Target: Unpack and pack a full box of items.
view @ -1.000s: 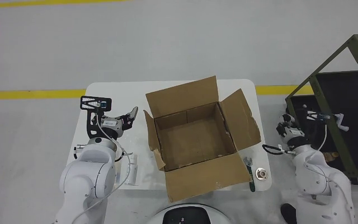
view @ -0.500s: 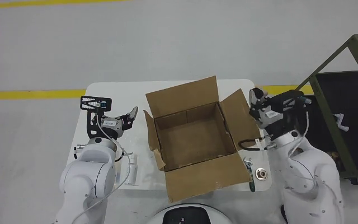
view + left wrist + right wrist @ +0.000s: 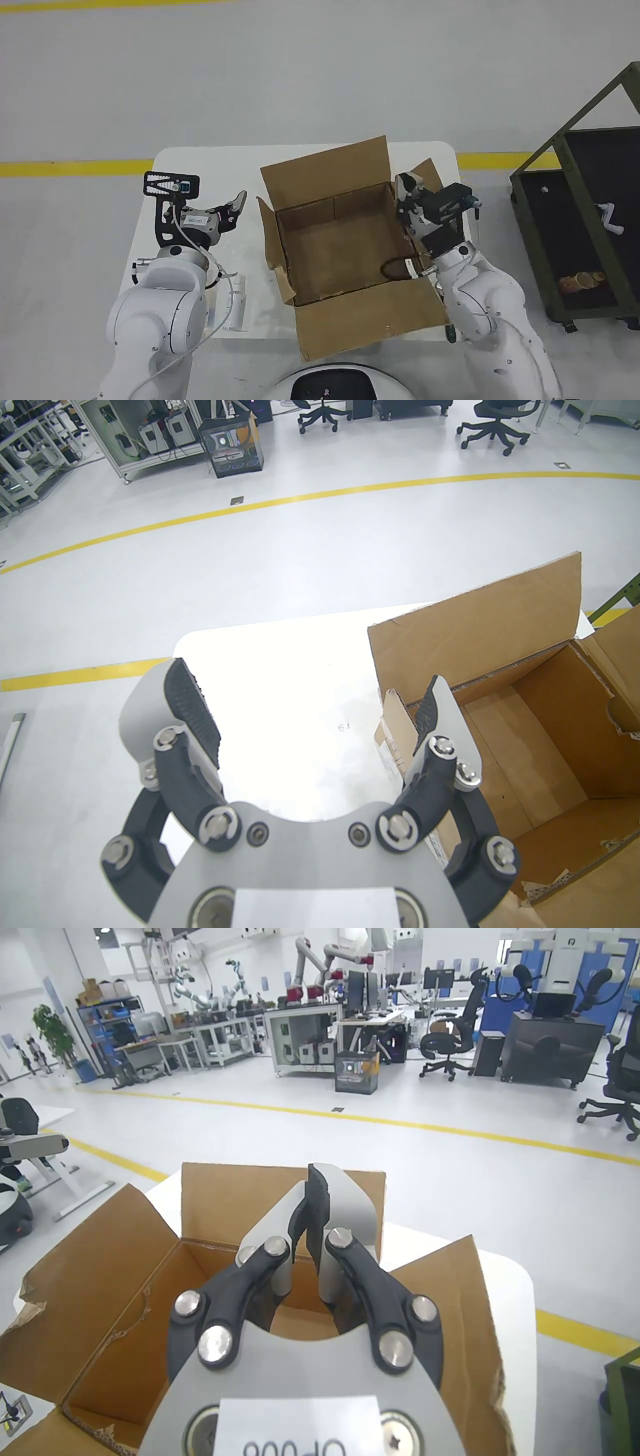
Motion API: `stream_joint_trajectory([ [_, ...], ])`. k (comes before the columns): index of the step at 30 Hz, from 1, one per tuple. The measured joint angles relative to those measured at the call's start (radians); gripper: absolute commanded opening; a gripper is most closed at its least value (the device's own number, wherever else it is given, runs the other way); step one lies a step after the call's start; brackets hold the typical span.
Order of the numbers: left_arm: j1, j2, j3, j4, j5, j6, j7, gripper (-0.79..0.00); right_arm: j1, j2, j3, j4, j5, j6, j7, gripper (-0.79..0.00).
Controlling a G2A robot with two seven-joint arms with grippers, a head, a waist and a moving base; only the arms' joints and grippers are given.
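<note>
Box [image 3: 340,250] flap partly under right hand [image 3: 404,190].

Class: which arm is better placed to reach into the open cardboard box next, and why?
Right, probably. The right gripper, shut, is above the right rim of the cardboard box, at its opening. The left gripper, open, is above the table, outside the box's left wall.

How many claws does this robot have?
2. The left gripper hangs open above the table beside the cardboard box; the right gripper, shut, is above its rim. None seems hidden.
</note>
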Motion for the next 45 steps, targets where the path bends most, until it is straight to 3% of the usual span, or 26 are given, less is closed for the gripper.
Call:
stream_joint_trajectory([
  [8,0.026,0.004,-0.009,0.012,-0.036,-0.059,0.031,0.0,0.001,0.002,0.0,-0.002,0.023,-0.029,-0.015,-0.785],
  [13,0.047,0.02,-0.056,0.024,-0.102,-0.248,-0.069,0.0,0.028,0.014,0.039,0.004,0.065,-0.163,-0.043,-0.785],
  [17,0.061,0.038,-0.097,0.051,-0.11,-0.427,-0.26,0.0,0.038,0.025,0.078,0.017,0.096,-0.261,-0.054,-0.785],
  [23,0.064,0.046,-0.103,0.09,-0.179,-0.434,-0.5,0.0,0.037,0.039,0.111,0.032,0.121,-0.347,-0.057,-0.785],
  [35,0.068,0.047,-0.1,0.097,-0.177,-0.439,-0.499,0.0,0.031,0.041,0.109,0.036,0.127,-0.354,-0.052,-0.785],
  [38,0.075,0.054,-0.091,0.151,-0.125,-0.446,-0.545,0.0,0.031,0.041,0.109,0.036,0.127,-0.354,-0.052,-0.785],
  [45,0.016,0.067,-0.106,0.299,-0.099,-0.441,-0.706,0.0,0.031,0.041,0.109,0.036,0.127,-0.354,-0.052,-0.785],
])
